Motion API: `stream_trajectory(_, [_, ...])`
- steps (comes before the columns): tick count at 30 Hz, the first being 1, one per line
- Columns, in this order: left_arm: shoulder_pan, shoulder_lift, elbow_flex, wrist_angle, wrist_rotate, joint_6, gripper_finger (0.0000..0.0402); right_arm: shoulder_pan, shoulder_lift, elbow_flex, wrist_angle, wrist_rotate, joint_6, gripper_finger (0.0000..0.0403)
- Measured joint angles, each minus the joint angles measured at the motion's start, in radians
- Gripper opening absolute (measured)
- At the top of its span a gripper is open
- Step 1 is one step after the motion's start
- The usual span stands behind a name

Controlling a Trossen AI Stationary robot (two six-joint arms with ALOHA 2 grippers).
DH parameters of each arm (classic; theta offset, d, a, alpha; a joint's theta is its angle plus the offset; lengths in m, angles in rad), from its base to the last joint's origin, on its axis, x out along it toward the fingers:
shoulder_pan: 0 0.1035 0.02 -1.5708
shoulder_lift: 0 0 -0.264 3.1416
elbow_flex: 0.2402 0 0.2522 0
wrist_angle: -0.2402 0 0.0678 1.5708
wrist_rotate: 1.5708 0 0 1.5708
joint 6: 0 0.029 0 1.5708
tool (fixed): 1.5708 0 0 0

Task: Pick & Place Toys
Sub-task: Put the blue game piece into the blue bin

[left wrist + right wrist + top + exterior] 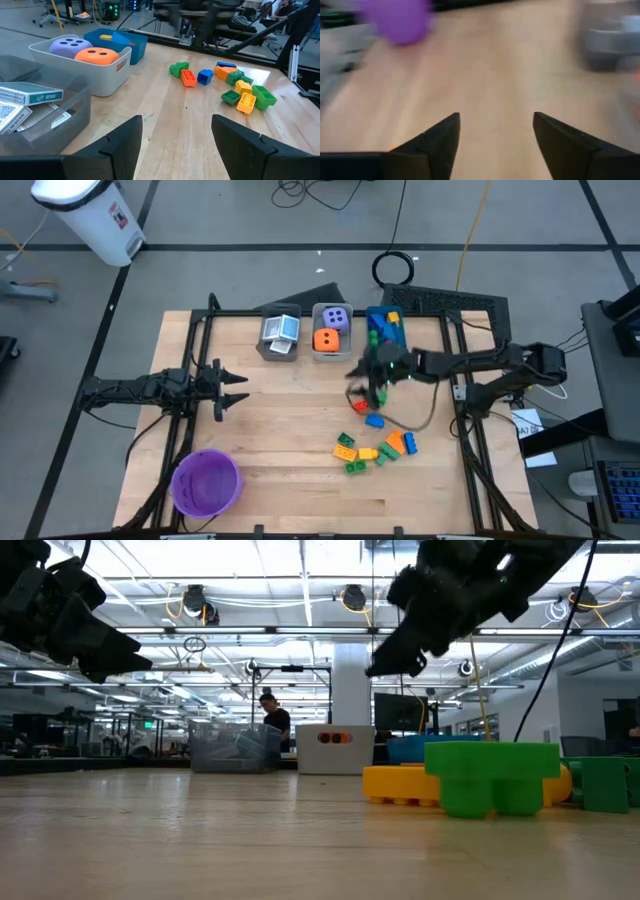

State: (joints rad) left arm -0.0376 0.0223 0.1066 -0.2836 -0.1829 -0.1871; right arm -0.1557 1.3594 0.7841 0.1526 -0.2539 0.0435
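Several multicoloured bricks [378, 442] lie loose on the table's near right part; they also show in the left wrist view [230, 82] and the low view [490, 780]. A purple die [337, 318] and an orange die [326, 339] sit in the pale middle bin [107, 82]. Cards [282, 330] lie in the grey bin [75, 107]. My right gripper [365, 375] hovers blurred between the blue bin [385, 328] and the loose bricks, open [495, 120] with nothing between its fingers. My left gripper [240, 388] waits open [175, 125] at the table's left.
A round purple bowl [205, 480] stands at the near left corner. The three bins line the far edge, and the blue one holds some bricks. Bare wood lies between the left gripper and the brick pile. A dark cable [420, 420] hangs from my right arm above the bricks.
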Motion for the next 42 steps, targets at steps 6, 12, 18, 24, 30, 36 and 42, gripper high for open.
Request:
stream_trajectory(6, [0.000, 0.000, 0.000, 0.000, 0.000, 0.000, 0.0246, 0.171, -0.028, 0.008, -0.055, -0.137, 0.209, 0.0280])
stream_trajectory(12, [0.000, 0.000, 0.000, 0.000, 0.000, 0.000, 0.0246, 0.383, -0.076, 0.129, -0.524, 0.084, 0.290, 0.0276])
stream_trajectory(18, [0.000, 0.000, 0.000, -0.001, 0.000, 0.000, 0.0246, 0.510, -0.074, 0.152, -0.845, 0.206, 0.642, 0.0274])
stream_trajectory(24, [0.000, 0.000, 0.000, -0.001, 0.000, 0.000, 0.0246, 0.571, -0.072, 0.096, -0.972, 0.216, 1.003, 0.0274])
stream_trajectory(30, [0.000, 0.000, 0.000, -0.001, 0.000, 0.000, 0.0246, 0.572, -0.072, 0.034, -0.973, 0.201, 1.055, 0.0274])
stream_trajectory(36, [0.000, 0.000, 0.000, -0.001, 0.000, 0.000, 0.0246, 0.551, -0.073, -0.022, -0.924, 0.219, 1.056, 0.0274])
stream_trajectory(42, [0.000, 0.000, 0.000, -0.001, 0.000, 0.000, 0.0246, 0.548, -0.068, -0.071, -0.862, 0.174, 1.052, 0.0274])
